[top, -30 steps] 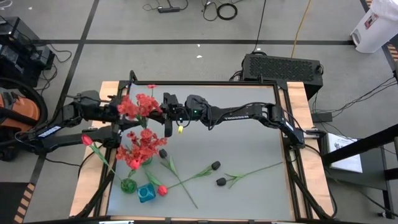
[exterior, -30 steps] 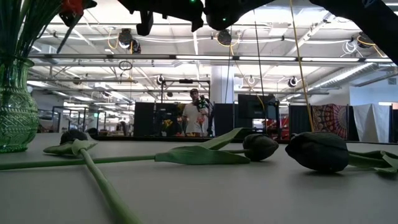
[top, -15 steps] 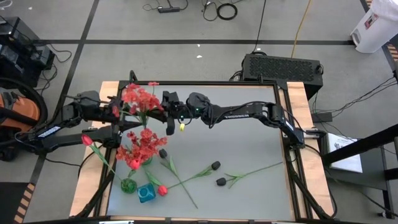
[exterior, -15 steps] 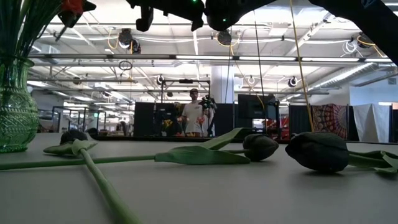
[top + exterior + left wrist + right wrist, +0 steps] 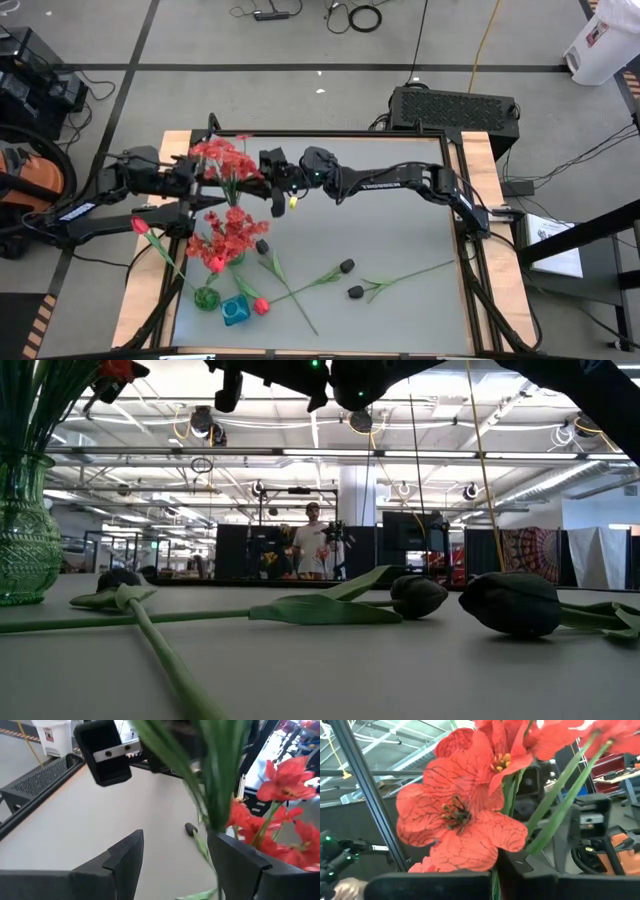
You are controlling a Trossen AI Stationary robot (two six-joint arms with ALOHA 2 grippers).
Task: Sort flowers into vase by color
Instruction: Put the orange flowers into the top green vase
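A bunch of frilly red flowers (image 5: 224,160) on green stems hangs over the table's far left, between my two grippers. My right gripper (image 5: 262,172) is shut on its stems. My left gripper (image 5: 192,180) is open on the bunch's other side; in the left wrist view the green stems (image 5: 212,785) pass close by one finger (image 5: 235,860), and I cannot tell whether they touch. More red blooms (image 5: 226,238) stand in the green glass vase (image 5: 22,530). Black buds (image 5: 346,265) (image 5: 355,292) lie on the table on their stems. My right gripper pinches the red bunch's green stems (image 5: 536,837) between its two fingers, just below the blooms (image 5: 462,820). The fingers come roughly level from the table's right side. The bunch is lifted clear of the table.
A small blue vase (image 5: 235,312) stands at the near left beside the green one, with a red-pink bud (image 5: 262,306) next to it. A red tulip (image 5: 140,225) sticks out past the left edge. Loose stems (image 5: 300,288) lie mid-table. People stand in the room beyond.
My right gripper has rolled at the wrist while staying in place. The red bunch it holds has swung a little toward the table's far edge.
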